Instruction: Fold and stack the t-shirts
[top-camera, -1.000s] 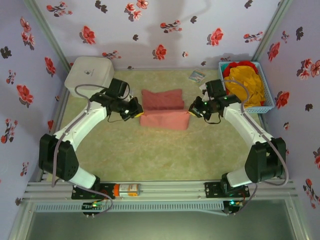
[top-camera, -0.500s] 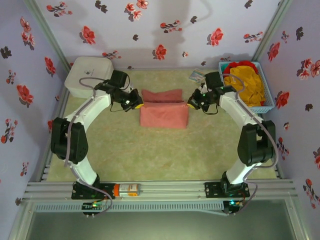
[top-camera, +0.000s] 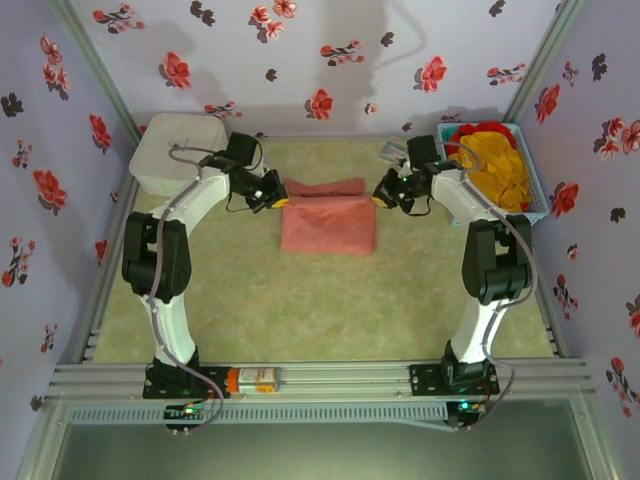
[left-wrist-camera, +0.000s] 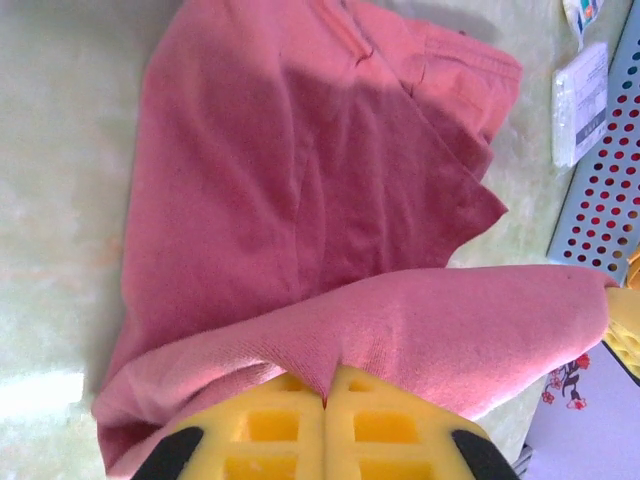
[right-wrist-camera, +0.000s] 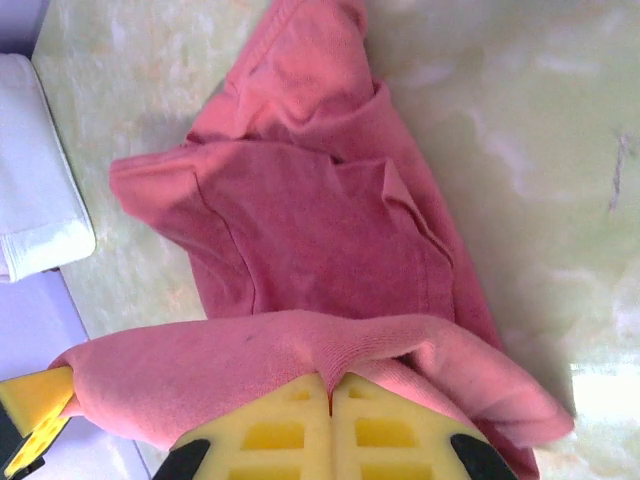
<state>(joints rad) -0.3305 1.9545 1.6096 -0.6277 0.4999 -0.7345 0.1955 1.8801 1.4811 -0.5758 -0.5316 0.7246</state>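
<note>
A salmon-pink t-shirt (top-camera: 328, 222) lies folded on the green mat at the middle back. My left gripper (top-camera: 276, 201) is shut on its left top corner, and my right gripper (top-camera: 381, 198) is shut on its right top corner. Both hold the folded edge stretched between them, a little above the far part of the shirt. In the left wrist view the yellow pads (left-wrist-camera: 270, 430) pinch a ridge of pink cloth (left-wrist-camera: 400, 330). The right wrist view has the same pinch, pads (right-wrist-camera: 390, 430) closed on the pink cloth (right-wrist-camera: 300, 360). Mustard and red t-shirts (top-camera: 492, 160) lie heaped in the basket.
A blue perforated basket (top-camera: 541, 205) stands at the back right, close to my right arm. A white rounded box (top-camera: 180, 150) sits at the back left beside my left arm. A small packet (top-camera: 393, 151) lies at the back edge. Floral walls close three sides.
Both grippers have carried the shirt's held edge toward the back, lowering it over the far half. The arms have stretched out farther from their bases.
</note>
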